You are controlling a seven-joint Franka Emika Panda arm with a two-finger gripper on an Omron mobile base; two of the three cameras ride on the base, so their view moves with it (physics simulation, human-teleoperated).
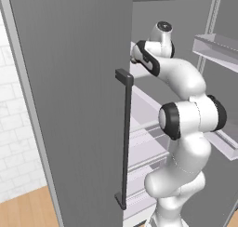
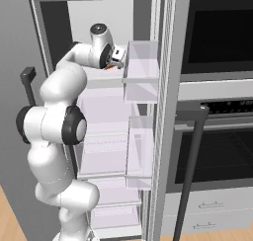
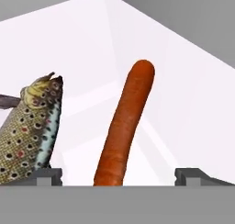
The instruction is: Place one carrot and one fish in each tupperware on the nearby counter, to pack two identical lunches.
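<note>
The white arm rises from the base in a stacked, folded pose: its lower links climb upright in front of the open fridge, bend at a dark-ringed elbow joint, then lean forward and inward so the wrist reaches into the upper part of the fridge interior (image 2: 99, 111). In the left base view the forearm passes just behind the edge of the grey fridge door (image 1: 69, 105), above the top of its dark vertical handle (image 1: 123, 137). In the right base view the hand is level with the upper shelf, pointing roughly sideways toward the clear door bins (image 2: 141, 67), and the gripper (image 2: 118, 60) sits just beside the top bin with a bit of orange showing at its tip. From the hand view, the two dark fingers (image 3: 48, 175) stand wide apart at the lower edge, nearly as far open as they go, and they grip nothing. An orange carrot (image 3: 126, 131) lies lengthwise on the white shelf floor (image 3: 183, 108), its near end between the fingertips but touching neither, its rounded far end pointing away toward the back wall. To one side of the carrot lies a spotted, brown-and-silver fish (image 3: 32, 131), close to one finger, apart from the carrot.
</note>
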